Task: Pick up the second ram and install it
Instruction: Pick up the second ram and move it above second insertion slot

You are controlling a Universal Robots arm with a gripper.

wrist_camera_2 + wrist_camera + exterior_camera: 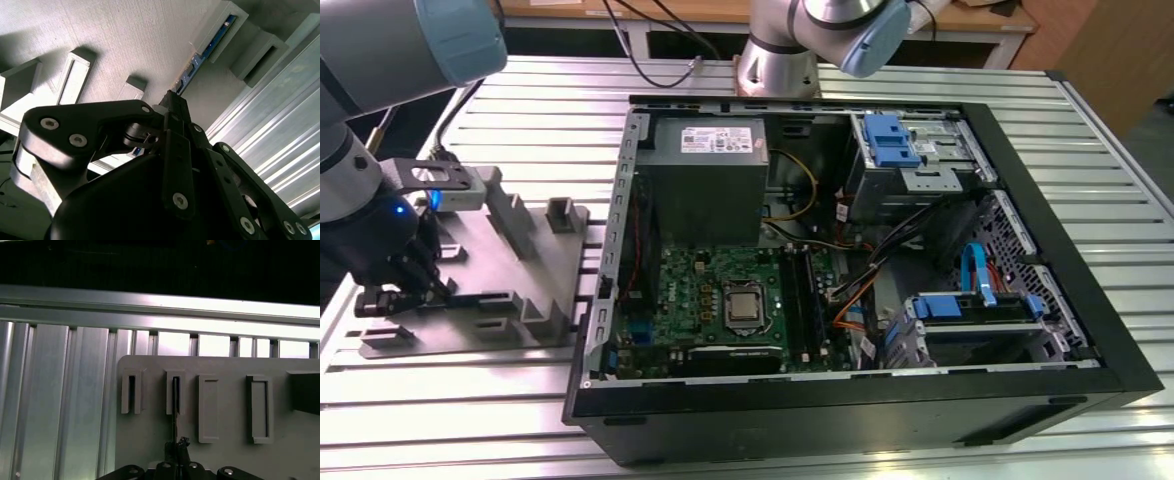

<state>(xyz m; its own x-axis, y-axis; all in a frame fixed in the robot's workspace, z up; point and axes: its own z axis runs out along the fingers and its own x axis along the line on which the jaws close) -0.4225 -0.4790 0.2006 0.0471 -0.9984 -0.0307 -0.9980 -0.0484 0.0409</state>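
The second ram (207, 45) is a thin dark stick standing on edge in the slotted blocks of a grey fixture plate (480, 335) at the exterior view's left. In the first wrist view, the second ram (175, 405) runs as a dark line from a slot down to my fingertips. My gripper (390, 298) is low over the plate's near-left part. In the second wrist view my gripper (171, 102) has its black fingers drawn together on the near end of the stick, which still sits in its slots. The green circuit board (720, 295) lies inside the open computer case (854, 400).
The fixture plate (225, 390) carries several raised grey holder blocks (520, 225). Inside the case are a grey power-supply box (707, 150), drive cages with blue latches (907, 150) and loose cables (854, 300). Everything rests on a ribbed aluminium table (440, 420).
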